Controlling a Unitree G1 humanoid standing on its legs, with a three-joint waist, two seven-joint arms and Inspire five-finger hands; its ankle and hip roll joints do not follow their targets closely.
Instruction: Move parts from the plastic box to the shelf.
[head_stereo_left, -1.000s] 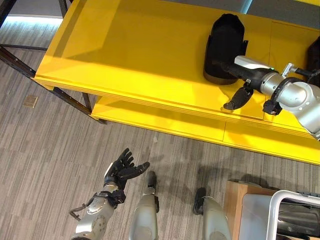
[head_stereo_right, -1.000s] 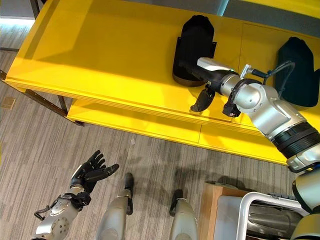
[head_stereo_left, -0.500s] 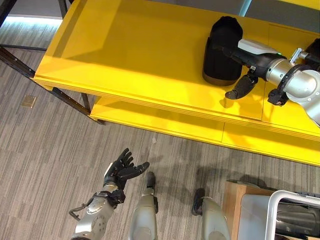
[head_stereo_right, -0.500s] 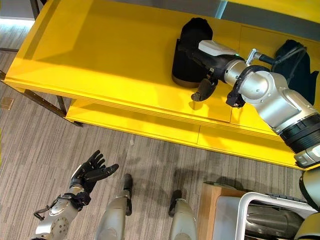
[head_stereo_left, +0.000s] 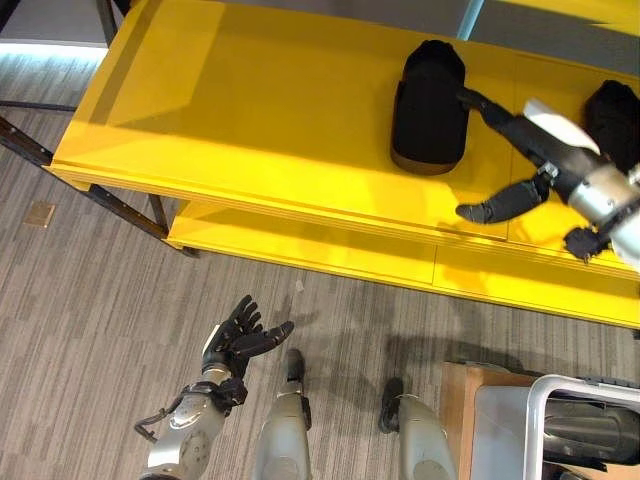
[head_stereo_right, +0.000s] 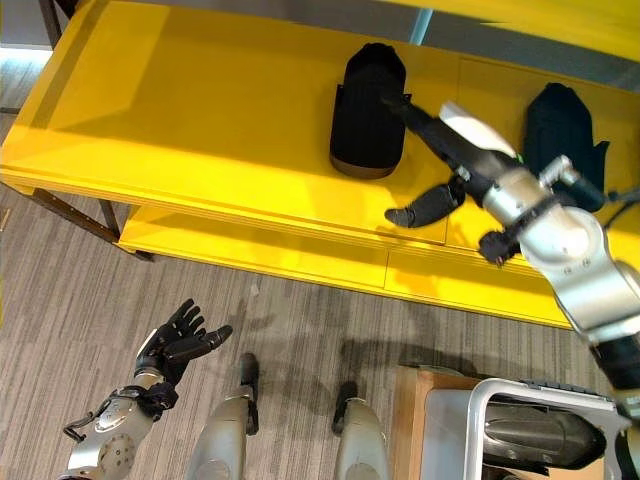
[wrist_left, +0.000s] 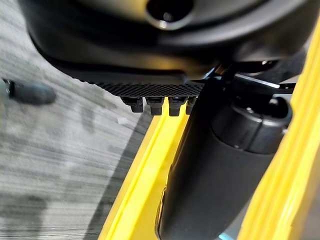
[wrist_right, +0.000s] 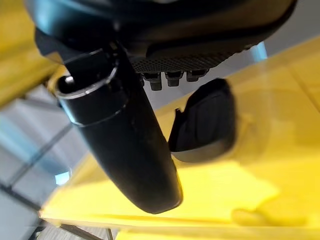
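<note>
A black moulded part stands on the middle board of the yellow shelf. A second black part stands farther right on the same board. My right hand hovers between them, open, its fingers stretched toward the first part's right side and its thumb hanging down above the board. In the right wrist view that part shows past the straight fingers, with nothing held. My left hand hangs open low over the floor, in front of the shelf.
The plastic box sits at the lower right with a dark part in it, beside a wooden block. A lower yellow board juts out under the middle one. Dark metal shelf legs stand at the left.
My right hand has come off the first black part and drawn back to the right; the part stays on the shelf. The camera has shifted a little. The left hand is unchanged.
</note>
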